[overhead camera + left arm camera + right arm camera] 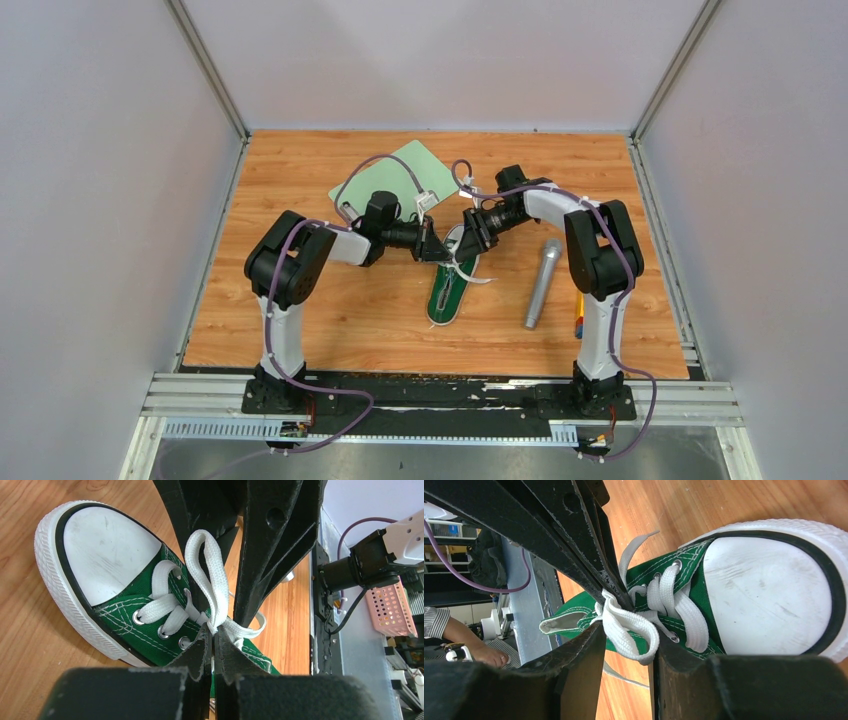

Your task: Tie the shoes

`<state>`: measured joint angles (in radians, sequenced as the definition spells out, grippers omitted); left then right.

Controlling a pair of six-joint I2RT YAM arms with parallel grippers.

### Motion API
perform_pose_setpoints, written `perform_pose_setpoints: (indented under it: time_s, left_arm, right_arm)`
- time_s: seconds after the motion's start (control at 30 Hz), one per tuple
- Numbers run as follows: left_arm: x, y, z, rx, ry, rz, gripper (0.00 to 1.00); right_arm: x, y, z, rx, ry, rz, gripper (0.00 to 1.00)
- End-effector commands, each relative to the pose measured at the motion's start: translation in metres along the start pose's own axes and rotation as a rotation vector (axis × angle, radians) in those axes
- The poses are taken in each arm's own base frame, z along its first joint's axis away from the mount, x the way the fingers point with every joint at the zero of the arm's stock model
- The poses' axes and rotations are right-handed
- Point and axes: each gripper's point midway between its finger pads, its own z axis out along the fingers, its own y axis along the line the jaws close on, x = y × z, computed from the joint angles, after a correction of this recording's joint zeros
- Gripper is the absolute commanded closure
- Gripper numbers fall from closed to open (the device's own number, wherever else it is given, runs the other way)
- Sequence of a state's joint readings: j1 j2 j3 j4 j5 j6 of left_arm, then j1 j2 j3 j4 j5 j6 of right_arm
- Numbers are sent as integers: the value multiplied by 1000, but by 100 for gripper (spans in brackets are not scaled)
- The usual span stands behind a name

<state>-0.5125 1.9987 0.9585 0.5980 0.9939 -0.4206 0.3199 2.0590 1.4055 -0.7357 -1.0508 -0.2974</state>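
Note:
The green sneaker (445, 296) with a white toe cap lies mid-table, toe pointing away from the arm bases. Both grippers meet over its laces. My left gripper (216, 633) is shut on the white lace at the base of an upright loop (202, 565). In the right wrist view that loop (636, 630) hangs between the spread jaws of my right gripper (629, 647), touching one finger (674, 665), with wood showing through the gap. From above, the left gripper (438, 250) and right gripper (468, 236) almost touch. A loose lace end (634, 547) trails on the wood.
A grey microphone (541, 283) lies right of the shoe. A pale green board (395, 178) sits behind it. A pink basket (392, 607) and a person's foot (484, 655) show beyond the table edge. Grey walls enclose the table.

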Motion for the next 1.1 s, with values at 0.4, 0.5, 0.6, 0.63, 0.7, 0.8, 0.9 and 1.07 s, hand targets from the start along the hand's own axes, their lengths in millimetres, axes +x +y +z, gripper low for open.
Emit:
perform_pose_setpoints:
  time_s: [0.4, 0.5, 0.6, 0.63, 0.7, 0.8, 0.9, 1.07]
  left_arm:
    - [-23, -26, -5, 64, -25, 62, 100]
    - [-23, -25, -5, 59, -24, 59, 99]
    - [-23, -24, -6, 41, -18, 55, 86]
    - [-24, -24, -8, 30, -14, 47, 78]
    - [-26, -23, -13, 12, -2, 42, 68]
    - [-26, -25, -22, 6, 20, 51, 61]
    - [-27, -31, -30, 3, 44, 31, 54]
    - [-39, -28, -28, -28, 27, -21, 50]
  right_arm:
    - [-5, 3, 12, -52, 3, -25, 81]
    - [-6, 5, 10, -51, 0, -34, 91]
    - [-7, 8, 6, -29, -4, -51, 95]
    - [-8, 8, 4, -14, -6, -57, 96]
    - [-7, 7, -1, 26, -5, -71, 98]
    - [-8, 5, -8, 89, -7, -98, 99]
    - [-10, 0, -11, 142, -10, -106, 100]
    - [-15, -4, -14, 184, -23, -116, 100]
